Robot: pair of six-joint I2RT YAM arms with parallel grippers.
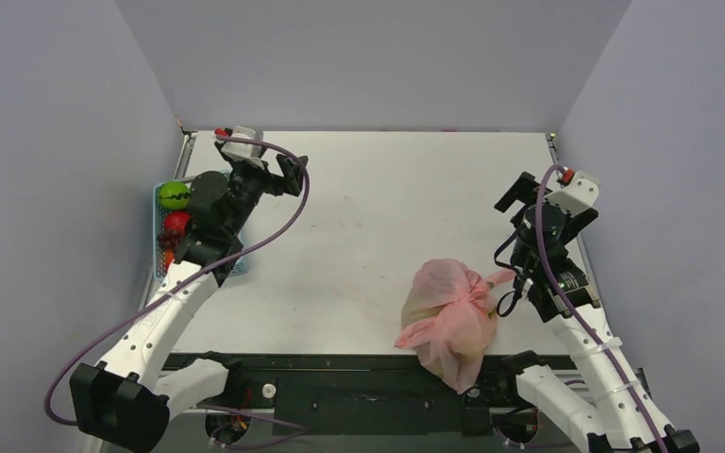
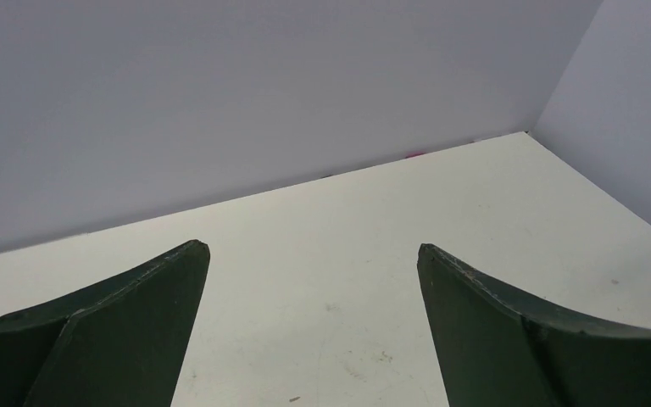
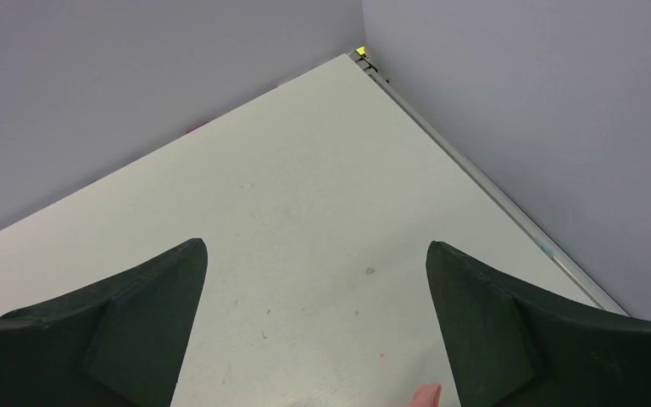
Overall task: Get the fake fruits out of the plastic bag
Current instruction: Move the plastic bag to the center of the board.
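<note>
Lilac-grey walls box in a white desk (image 1: 368, 217). The left jaws, at 10 o'clock past a light-blue basket (image 1: 160, 247), and the right jaws, at 3 o'clock, both stand wide apart, holding nothing. At 5 o'clock, hard by the near edge, lies the pink plastic bag (image 1: 444, 316), its knotted handles (image 1: 480, 283) toward the right arm (image 1: 552, 241). The fake fruits show only as a yellowish patch (image 1: 472, 354) through the film. A pinch on thin film alone would likely drag the whole bag off the edge, or tear it and set fruits rolling.
</note>
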